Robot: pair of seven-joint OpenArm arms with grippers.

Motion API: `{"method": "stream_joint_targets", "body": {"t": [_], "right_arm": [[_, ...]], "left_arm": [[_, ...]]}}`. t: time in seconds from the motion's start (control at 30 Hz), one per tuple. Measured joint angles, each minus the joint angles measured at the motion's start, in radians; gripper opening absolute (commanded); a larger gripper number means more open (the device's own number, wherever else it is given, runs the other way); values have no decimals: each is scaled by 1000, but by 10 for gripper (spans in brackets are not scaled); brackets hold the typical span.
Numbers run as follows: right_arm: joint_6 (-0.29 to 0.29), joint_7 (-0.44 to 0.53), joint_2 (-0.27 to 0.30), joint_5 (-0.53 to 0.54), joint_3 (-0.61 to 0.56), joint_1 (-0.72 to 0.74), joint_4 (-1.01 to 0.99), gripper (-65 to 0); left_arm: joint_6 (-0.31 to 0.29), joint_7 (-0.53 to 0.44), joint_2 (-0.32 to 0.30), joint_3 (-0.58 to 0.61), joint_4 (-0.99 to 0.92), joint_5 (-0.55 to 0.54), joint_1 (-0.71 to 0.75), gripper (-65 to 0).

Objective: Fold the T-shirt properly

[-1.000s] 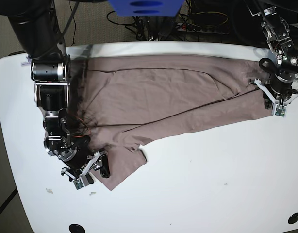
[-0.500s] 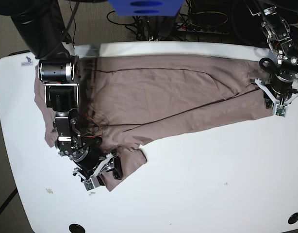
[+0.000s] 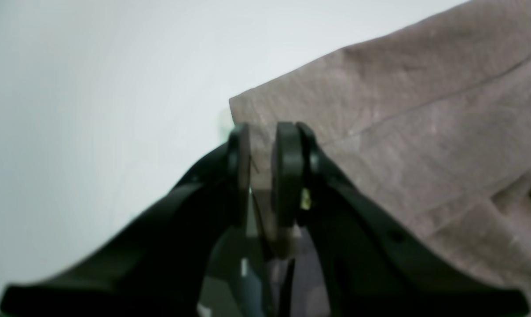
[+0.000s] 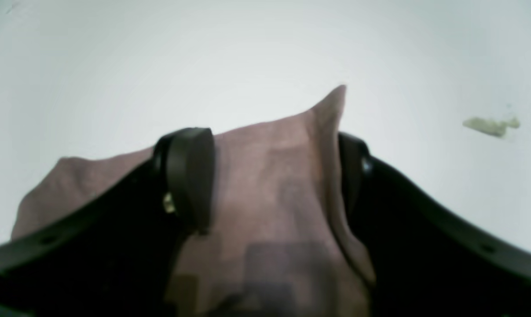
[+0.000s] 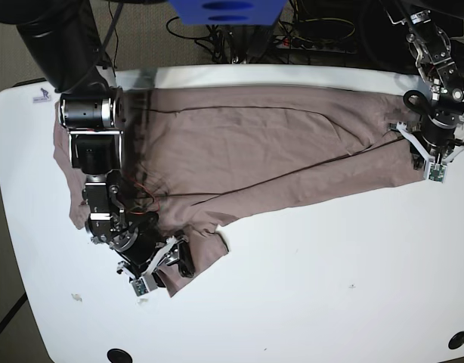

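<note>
Two grippers at opposite ends of the T-shirt [image 5: 247, 151].
Left gripper [image 3: 265, 145] pinches its corner; right gripper [image 4: 269, 171], spread, straddles the sleeve.

— Item: table [image 5: 315, 287]?
— White, rounded corners, a dark hole near each front corner.
— Lying on it?
— One T-shirt [image 5: 247, 151], mauve-brown, spread along the back edge, side to side; small pale crumbs [image 5: 77, 297] near the front-left corner.
</note>
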Motion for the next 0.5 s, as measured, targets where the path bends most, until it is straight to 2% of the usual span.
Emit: {"method": "stream_joint_targets", "body": {"t": [0.03, 0.1, 0.37, 0.43, 0.5], "right_arm": [[0, 0, 0, 0, 0, 0, 0, -310], [-3, -2, 2, 0, 2, 1, 1, -383], [-16, -3, 12, 7, 7, 3, -5, -604], [-18, -2, 14, 7, 8, 4, -9, -646], [-18, 2, 16, 7, 8, 6, -11, -647]], "left_arm": [[0, 0, 0, 0, 0, 0, 0, -548], [0, 0, 0, 0, 0, 0, -2, -542], [0, 0, 0, 0, 0, 0, -5, -542], [0, 1, 0, 0, 0, 0, -5, -542], [0, 4, 0, 0, 0, 0, -5, -542]]}}
